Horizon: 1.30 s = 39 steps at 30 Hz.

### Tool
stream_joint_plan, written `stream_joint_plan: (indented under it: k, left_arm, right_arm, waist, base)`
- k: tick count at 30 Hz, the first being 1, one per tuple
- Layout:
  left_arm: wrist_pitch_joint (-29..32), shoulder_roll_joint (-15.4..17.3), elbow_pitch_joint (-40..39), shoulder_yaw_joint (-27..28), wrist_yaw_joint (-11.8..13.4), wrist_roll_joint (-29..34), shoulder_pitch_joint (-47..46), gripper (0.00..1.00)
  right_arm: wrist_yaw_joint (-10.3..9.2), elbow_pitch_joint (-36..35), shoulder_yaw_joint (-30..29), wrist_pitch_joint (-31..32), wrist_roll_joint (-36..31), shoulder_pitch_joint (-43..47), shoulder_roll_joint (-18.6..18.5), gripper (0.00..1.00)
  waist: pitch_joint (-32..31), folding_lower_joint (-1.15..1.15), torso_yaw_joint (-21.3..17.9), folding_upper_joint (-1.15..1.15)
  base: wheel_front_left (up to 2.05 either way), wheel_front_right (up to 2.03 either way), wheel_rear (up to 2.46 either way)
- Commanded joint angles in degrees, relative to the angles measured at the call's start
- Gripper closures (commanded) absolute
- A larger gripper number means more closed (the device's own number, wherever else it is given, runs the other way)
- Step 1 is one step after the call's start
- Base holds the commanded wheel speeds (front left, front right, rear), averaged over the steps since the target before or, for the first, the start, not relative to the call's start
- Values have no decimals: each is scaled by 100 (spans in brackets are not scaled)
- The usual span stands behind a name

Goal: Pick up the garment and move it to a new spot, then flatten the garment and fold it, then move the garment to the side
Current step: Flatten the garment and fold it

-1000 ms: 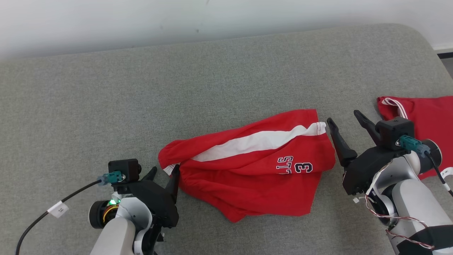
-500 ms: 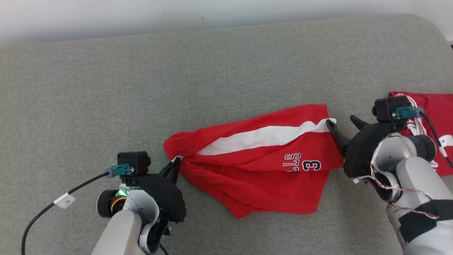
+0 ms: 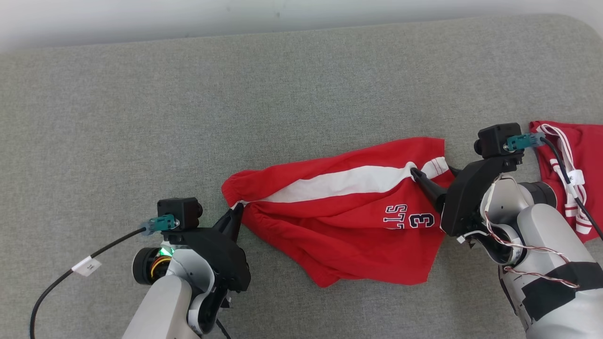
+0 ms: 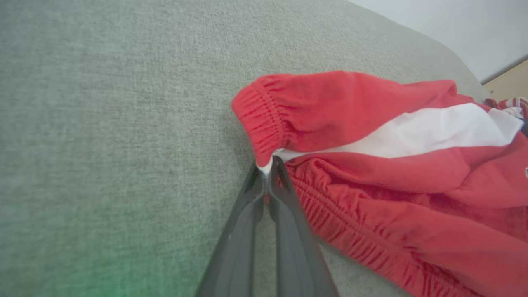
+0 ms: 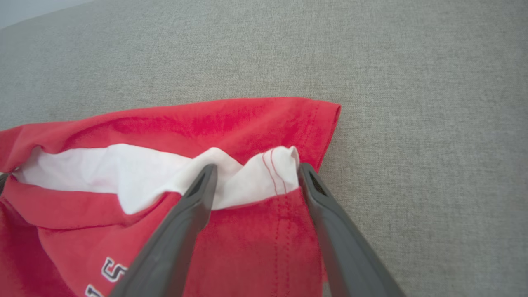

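Two arms reach in from the near edge of the grey surface (image 3: 188, 117), one at each end of the red shorts (image 3: 339, 235), which lie crumpled across the middle of it with a white stripe on top and the printed "3" facing up.

Left arm (image 3: 165, 301) rises from the lower left, its wrist angled so the left fingers (image 3: 233, 221) point up and to the right at the elastic waistband. Seen from the left wrist, these fingers (image 4: 247, 214) are pressed together with a small fold of the shorts (image 4: 392, 165) pinched at their tips, just where the gathered band meets the white stripe.

Right arm (image 3: 541, 235) comes in from the lower right and bends at the wrist, so the right fingers (image 3: 426, 186) point to the left over the leg hem. In the right wrist view these fingers (image 5: 194, 198) stand spread apart. One tip rests on the shorts (image 5: 247, 123) at the stripe, the other sits at the hem's edge, and the white end of the stripe lies between them, not clamped.

Another red garment (image 3: 579, 155) lies just beyond the right wrist, apart from the shorts.
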Motion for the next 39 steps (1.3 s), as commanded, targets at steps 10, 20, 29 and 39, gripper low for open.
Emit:
stream_joint_plan:
  k: [10,20,29,39]
  left_arm:
    - [-42,10,104,-64,19,-79,-61,100]
    - [-175,18,115,-28,38,-156,-136,100]
    - [-231,84,-130,209,-20,-512,-696,100]
    - [712,282,-306,866,-40,-1600,-2651,100]
  right_arm:
    - [-15,-147,118,31,-217,36,-131,92]
    - [-15,-92,204,-22,-614,-238,-259,100]
    - [-15,-169,102,-441,-497,-727,-157,100]
    - [-15,104,99,-1008,46,-2455,-14,100]
  waist:
    - [7,0,19,0]
    - [42,0,42,0]
    - [66,0,44,0]
    - [704,0,-144,0]
  base:
    - [0,0,0]
    - [0,0,0]
    - [0,0,0]
    - [0,0,0]
